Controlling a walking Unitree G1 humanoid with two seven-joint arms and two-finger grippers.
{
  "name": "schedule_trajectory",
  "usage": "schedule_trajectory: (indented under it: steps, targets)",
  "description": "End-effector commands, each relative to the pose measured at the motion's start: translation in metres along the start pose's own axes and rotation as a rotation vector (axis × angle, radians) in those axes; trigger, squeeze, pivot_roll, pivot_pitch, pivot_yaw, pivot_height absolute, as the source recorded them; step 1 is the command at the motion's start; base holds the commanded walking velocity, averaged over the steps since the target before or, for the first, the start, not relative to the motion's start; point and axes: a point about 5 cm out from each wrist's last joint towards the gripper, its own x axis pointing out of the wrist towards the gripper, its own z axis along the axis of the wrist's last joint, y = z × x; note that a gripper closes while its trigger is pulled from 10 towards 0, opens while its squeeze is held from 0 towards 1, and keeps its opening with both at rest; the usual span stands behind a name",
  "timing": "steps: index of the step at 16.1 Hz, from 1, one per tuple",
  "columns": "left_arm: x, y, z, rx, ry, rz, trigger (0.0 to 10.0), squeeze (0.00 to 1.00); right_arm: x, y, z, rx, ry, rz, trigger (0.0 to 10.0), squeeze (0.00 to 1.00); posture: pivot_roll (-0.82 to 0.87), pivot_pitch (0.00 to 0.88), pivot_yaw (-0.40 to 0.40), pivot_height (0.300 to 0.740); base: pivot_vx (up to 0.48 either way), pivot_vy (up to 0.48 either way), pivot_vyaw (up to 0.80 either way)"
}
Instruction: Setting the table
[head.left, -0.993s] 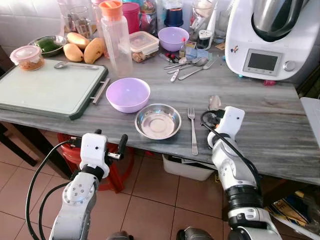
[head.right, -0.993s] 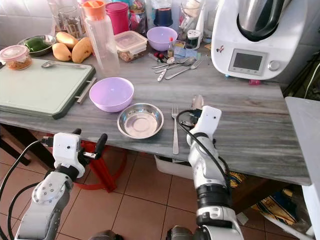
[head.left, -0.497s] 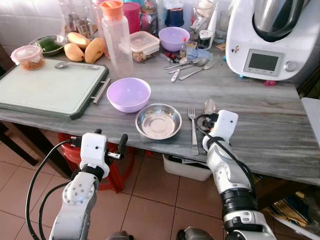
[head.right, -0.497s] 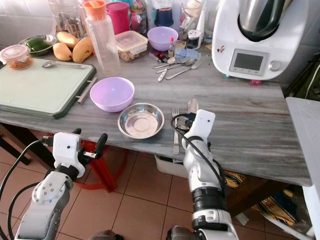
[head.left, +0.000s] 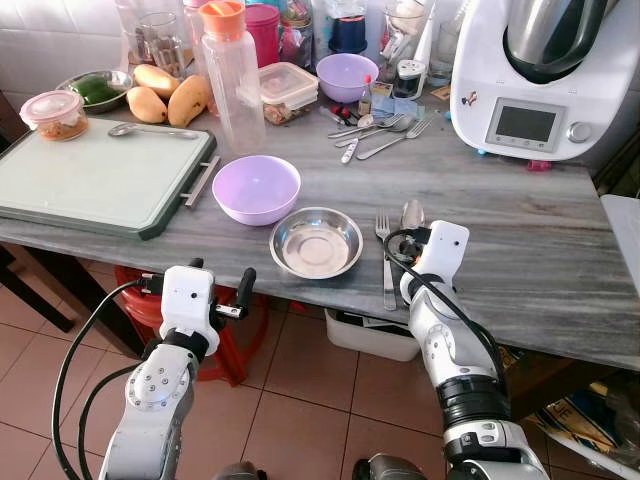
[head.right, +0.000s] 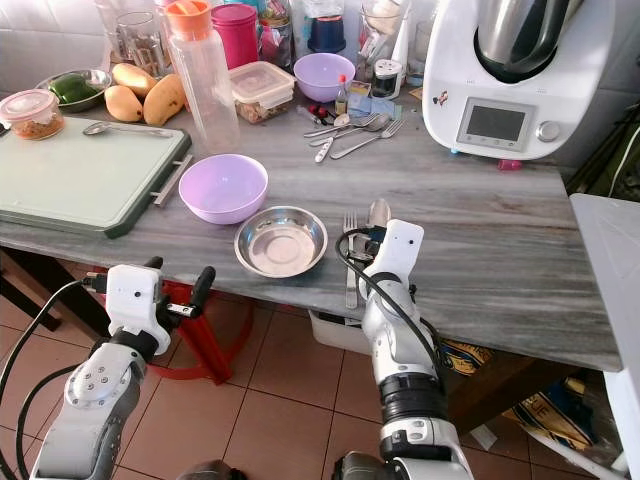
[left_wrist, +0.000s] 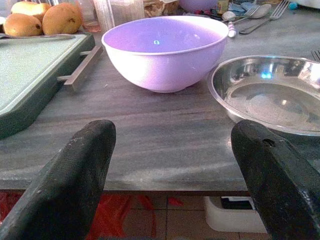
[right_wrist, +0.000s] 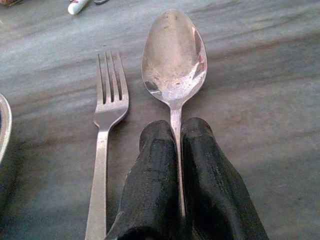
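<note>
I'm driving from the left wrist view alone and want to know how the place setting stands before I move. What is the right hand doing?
Observer: The right hand is shut on a spoon, gripping its handle just above the counter.
Operator: Where is that spoon relative to my steel bowl?
Observer: A fork lies right of the steel bowl, and the spoon sits just right of the fork, parallel to it.
Operator: Any spare cutlery left?
Observer: Yes, a loose pile of cutlery lies farther back, in front of the second purple bowl.
</note>
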Motion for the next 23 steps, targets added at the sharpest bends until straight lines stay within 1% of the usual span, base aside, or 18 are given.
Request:
schedule_trajectory:
  steps: [1,7,11,14,17,19,21,23]
  targets:
    - [0.001,-0.001,0.003,0.001,-0.01,-0.007,10.0,0.0,0.001,0.008,0.002,-0.006,-0.001,0.023,10.0,0.0,0.03,0.014,0.009,0.74,0.0,0.0,0.0]
    - [0.001,-0.002,0.003,-0.001,-0.011,-0.006,10.0,0.0,0.002,0.016,0.004,0.01,-0.005,0.037,10.0,0.0,0.04,0.015,0.007,0.74,0.0,0.0,0.0]
    - [0.002,-0.002,0.003,-0.002,-0.011,-0.005,10.0,0.0,0.003,0.016,0.004,0.006,-0.005,0.034,10.0,0.0,0.03,0.015,0.007,0.74,0.0,0.0,0.0]
    - [0.002,-0.002,0.003,-0.002,-0.011,-0.004,10.0,0.0,0.002,0.012,0.001,-0.045,0.001,0.015,10.0,0.0,0.04,0.014,0.006,0.74,0.0,0.0,0.0]
    - [0.002,-0.002,0.003,-0.003,-0.011,-0.005,10.0,0.0,0.003,0.011,0.0,-0.048,0.003,0.012,10.0,0.0,0.04,0.015,0.005,0.74,0.0,0.0,0.0]
    - [0.002,-0.002,0.004,-0.004,-0.011,-0.004,10.0,0.0,0.004,0.014,0.0,-0.04,0.002,0.016,10.0,0.0,0.04,0.015,0.005,0.74,0.0,0.0,0.0]
    - [0.002,-0.002,0.004,-0.003,-0.012,-0.004,10.0,0.0,0.004,0.021,0.001,-0.03,0.001,0.032,10.0,0.0,0.04,0.014,0.005,0.74,0.0,0.0,0.0]
    - [0.002,-0.002,0.004,-0.003,-0.012,-0.003,10.0,0.0,0.005,0.023,0.001,-0.028,0.002,0.037,10.0,0.0,0.04,0.013,0.003,0.74,0.0,0.0,0.0]
